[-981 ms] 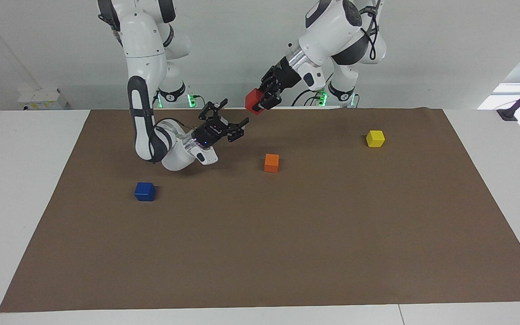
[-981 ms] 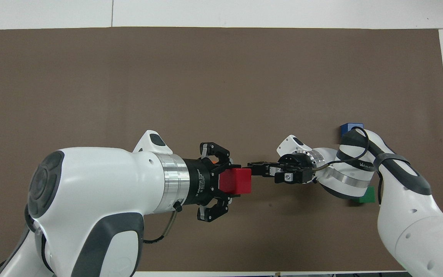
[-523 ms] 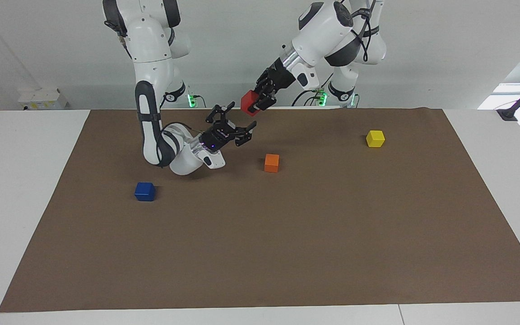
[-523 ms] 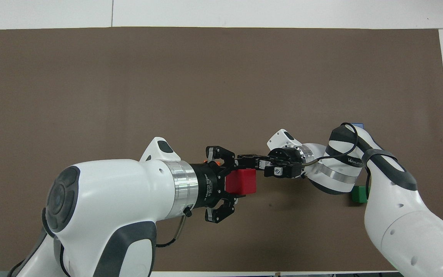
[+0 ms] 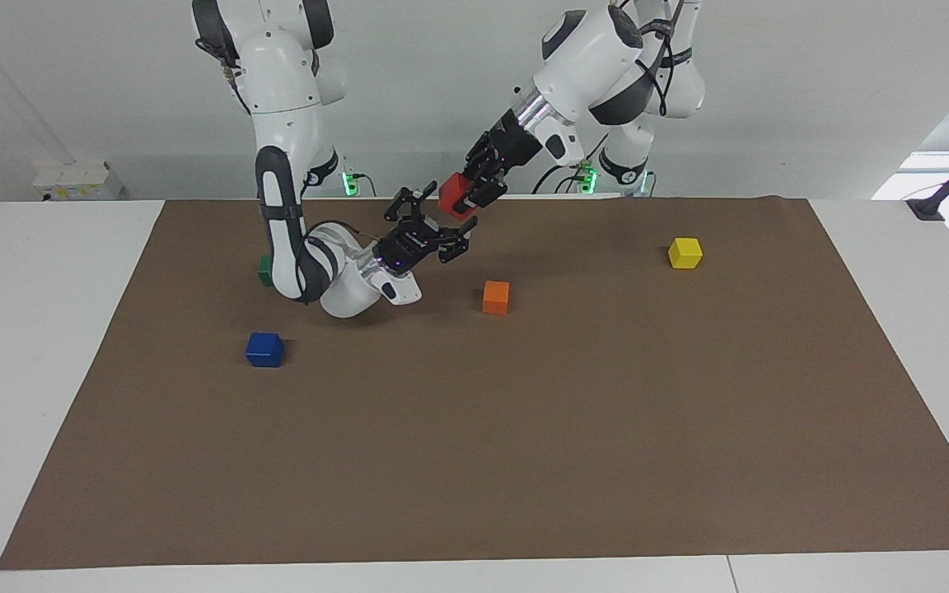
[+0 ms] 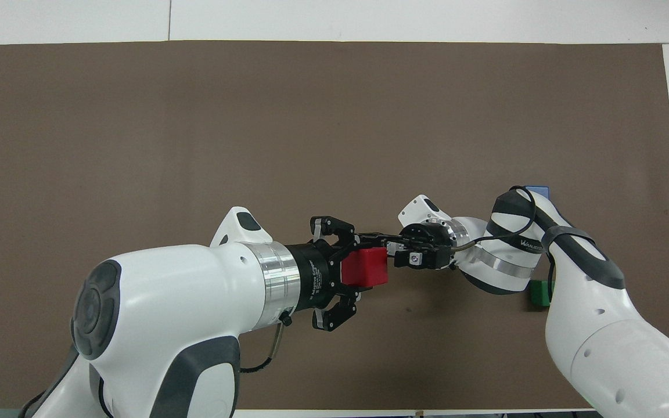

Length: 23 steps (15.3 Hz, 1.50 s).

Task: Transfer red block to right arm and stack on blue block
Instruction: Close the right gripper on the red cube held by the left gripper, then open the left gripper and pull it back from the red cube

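Over the middle of the brown mat (image 5: 524, 428), my left gripper (image 5: 468, 191) is clamped on the red block (image 5: 453, 194), held up in the air with its free face turned toward my right gripper (image 5: 435, 224), whose jaws stand wide apart just beside and slightly below the block, not yet around it. Farther from us than the red block, the blue block (image 5: 264, 349) sits on the mat at the right arm's end of the counter, with an orange cube (image 5: 496, 297) resting near the middle.
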{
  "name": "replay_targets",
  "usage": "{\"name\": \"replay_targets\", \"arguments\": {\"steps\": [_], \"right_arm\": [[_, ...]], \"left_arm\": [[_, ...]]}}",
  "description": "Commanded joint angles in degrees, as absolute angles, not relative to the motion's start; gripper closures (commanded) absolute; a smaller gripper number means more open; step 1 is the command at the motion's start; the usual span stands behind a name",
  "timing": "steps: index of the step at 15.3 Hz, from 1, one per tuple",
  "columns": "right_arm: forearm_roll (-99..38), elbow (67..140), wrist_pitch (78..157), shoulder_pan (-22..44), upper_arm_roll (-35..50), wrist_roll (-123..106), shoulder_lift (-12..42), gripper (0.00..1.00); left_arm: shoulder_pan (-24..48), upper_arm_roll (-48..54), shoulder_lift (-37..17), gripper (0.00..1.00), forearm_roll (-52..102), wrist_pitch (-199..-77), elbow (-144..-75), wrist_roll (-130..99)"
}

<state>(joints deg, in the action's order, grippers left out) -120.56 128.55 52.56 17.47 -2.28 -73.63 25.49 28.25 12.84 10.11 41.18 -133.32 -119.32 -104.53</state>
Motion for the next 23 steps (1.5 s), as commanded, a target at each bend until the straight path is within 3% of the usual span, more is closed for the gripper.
{"name": "replay_targets", "arguments": {"steps": [1,2,3,4,8,9,10,13,23], "right_arm": [[-121.9,128.23,51.94,17.84,-2.2,-74.8,26.1,0.12],[-121.82,128.23,52.03,17.84,-2.2,-74.53,25.84,0.25],[-121.73,128.32,52.29,17.93,-2.2,-74.36,25.75,0.55],[-121.12,128.41,52.38,17.84,-2.2,-72.96,25.49,1.0],[-120.76,128.5,53.87,17.75,-2.2,-71.54,24.26,1.0],[-120.76,128.5,53.88,17.75,-2.2,-71.46,24.08,1.0],[-120.76,128.5,53.88,17.58,-2.2,-71.37,23.91,1.0],[-120.76,128.41,53.88,17.4,-2.2,-71.37,23.91,1.0],[-120.76,127.62,57.03,16.96,-2.29,-66.28,21.46,1.0]], "left_arm": [[29.27,12.3,11.25,1.0,42.45,-135.0,-120.94,-105.38],[29.27,12.3,11.25,1.0,42.45,-135.0,-120.94,-105.29],[29.27,12.3,11.25,1.0,42.45,-135.0,-121.11,-105.29],[29.27,12.3,11.34,1.0,42.45,-135.09,-121.46,-105.29],[29.27,12.3,11.43,1.0,42.36,-135.0,-121.9,-104.33],[29.27,12.22,11.34,0.57,42.28,-135.09,-121.82,-104.33],[29.18,12.22,11.34,0.01,42.01,-134.91,-121.56,-104.59],[28.04,11.95,11.6,0.0,41.75,-134.12,-121.46,-104.24],[10.21,11.86,12.22,0.0,35.8,-121.83,-119.53,-89.23]]}}
